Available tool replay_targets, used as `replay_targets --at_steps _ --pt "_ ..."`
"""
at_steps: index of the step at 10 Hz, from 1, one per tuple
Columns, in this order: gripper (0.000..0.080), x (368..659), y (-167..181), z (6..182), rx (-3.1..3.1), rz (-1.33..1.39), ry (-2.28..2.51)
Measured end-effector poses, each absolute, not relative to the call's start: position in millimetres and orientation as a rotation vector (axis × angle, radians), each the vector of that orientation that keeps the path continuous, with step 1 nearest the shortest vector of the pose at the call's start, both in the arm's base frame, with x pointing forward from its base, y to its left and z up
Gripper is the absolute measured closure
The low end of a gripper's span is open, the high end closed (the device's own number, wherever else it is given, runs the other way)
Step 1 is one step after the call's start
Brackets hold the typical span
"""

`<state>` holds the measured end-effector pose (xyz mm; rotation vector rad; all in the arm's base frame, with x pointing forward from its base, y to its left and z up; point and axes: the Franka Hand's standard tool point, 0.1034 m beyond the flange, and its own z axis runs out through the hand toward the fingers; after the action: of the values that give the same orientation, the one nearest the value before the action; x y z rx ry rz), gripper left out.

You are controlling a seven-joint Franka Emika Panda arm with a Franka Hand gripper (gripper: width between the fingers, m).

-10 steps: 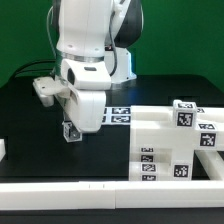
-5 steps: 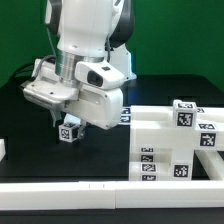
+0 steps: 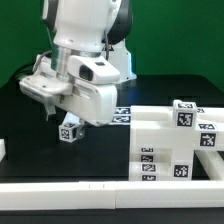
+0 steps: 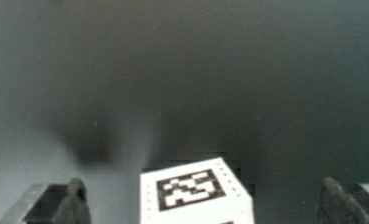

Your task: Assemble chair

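1. You are looking at a black worktop [image 3: 30, 165] with a green wall behind it and a long plain white rail [image 3: 90, 193] along its near edge.
2. Your white robot arm [image 3: 85, 55] fills the upper part of the exterior view's left, tilted and reaching down toward the worktop.
3. On the exterior view's right sits the partly built chair [image 3: 175, 140], a stepped stack of chunky white blocks with black-and-white square tags on its front and top faces.
4. Behind the arm, a flat white marker board [image 3: 122, 114] lies on the worktop, mostly hidden.
5. Your gripper [image 3: 68, 127] is open around a small white chair block [image 3: 69, 131] with a square tag facing the camera. The block rests on the worktop, well apart from the stacked chair.
6. In the wrist view, the same block's tagged end [image 4: 193, 189] sits between the two dark fingers [image 4: 56, 203]. The pads do not touch it there.
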<state>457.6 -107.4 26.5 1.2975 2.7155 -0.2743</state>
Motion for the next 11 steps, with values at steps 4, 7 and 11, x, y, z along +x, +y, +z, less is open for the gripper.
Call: replay_targets --at_steps 4,7,11 --pt "0.015 464.1 -90.9 33.5 1.93 -0.257 2.246" --pt "0.015 464.2 -89.1 32.7 2.149 -0.225 2.028" --pt "0.015 469.8 -110.7 45.9 2.735 -0.31 1.247"
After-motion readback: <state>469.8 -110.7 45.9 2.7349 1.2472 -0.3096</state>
